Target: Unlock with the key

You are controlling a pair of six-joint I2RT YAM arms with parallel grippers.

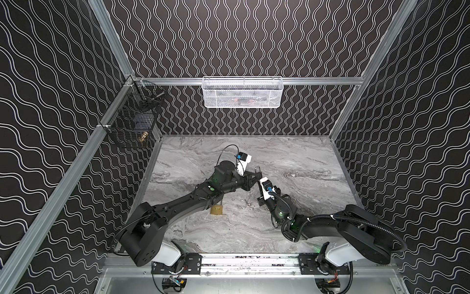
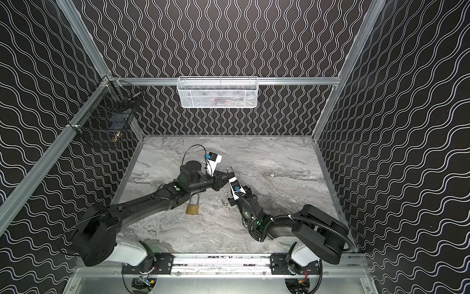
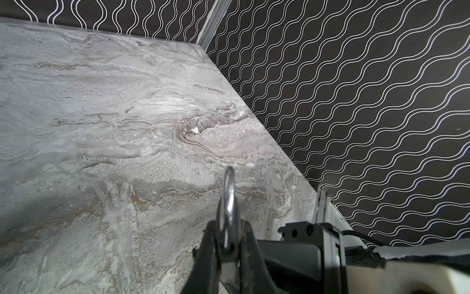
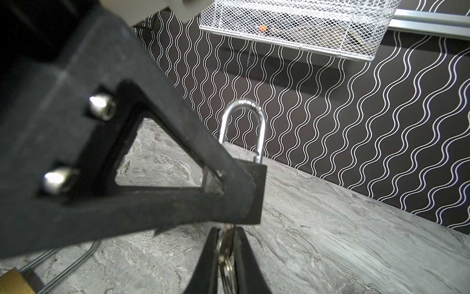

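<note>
A padlock with a dark body (image 4: 257, 193) and a silver shackle (image 4: 243, 122) is held upright above the marble table (image 1: 292, 165). My left gripper (image 3: 229, 244) is shut on it, one finger (image 4: 132, 142) lying across the body. The shackle (image 1: 258, 169) (image 2: 230, 169) sticks out past the fingertips in both top views. The key (image 4: 226, 241) points up into the underside of the body, with its ring trailing back between the pads. My right gripper (image 4: 226, 244) is shut on the key, just in front of the left gripper (image 1: 253, 176).
A brass padlock (image 1: 216, 210) (image 2: 192, 209) lies on the table under the left forearm. A white mesh basket (image 1: 243, 93) hangs on the back wall. A black wire basket (image 1: 132, 119) hangs at the back left corner. Patterned walls close in three sides.
</note>
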